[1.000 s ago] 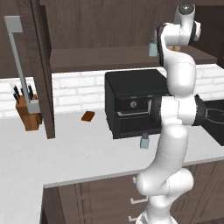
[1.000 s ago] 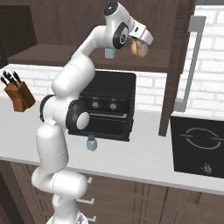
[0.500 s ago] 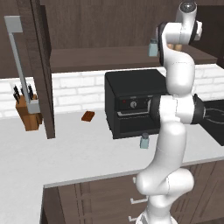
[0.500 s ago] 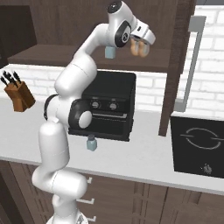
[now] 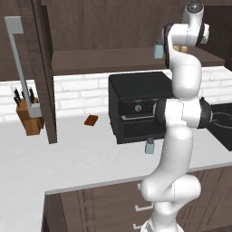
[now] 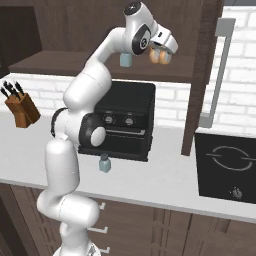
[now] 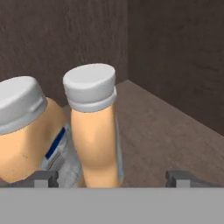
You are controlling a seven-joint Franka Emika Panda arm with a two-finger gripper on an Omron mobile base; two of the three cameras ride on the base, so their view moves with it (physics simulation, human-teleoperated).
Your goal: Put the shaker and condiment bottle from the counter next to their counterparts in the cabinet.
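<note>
While our hand [image 7: 112, 177] is standing spread wide at the cabinet [image 6: 70, 62] shelf, with a fingertip [image 7: 43, 178] to each side of the upright condiment bottle [image 7: 94, 131] and no pinch on it that we can see, we are judging the bottle as set down and let go. In the hand view it is sitting between the tips at about twelve o'clock, and its counterpart bottle [image 7: 26, 135] is leaning at about ten o'clock, just beside it, perhaps touching.

To do this step well, we are advising a straight pull back along the fingers, with no sideways drift, so neither tip clips the bottle and knocks it into its twin.

The condiment bottle is showing a slim amber-orange body and a pale, rounded cap.

Farther out, the shaker [image 5: 149, 146] is waiting on the table [image 5: 90, 154] in front of the black oven [image 5: 136, 108], at about six o'clock from it, and its matching shaker [image 5: 158, 49] is standing on the shelf.
</note>
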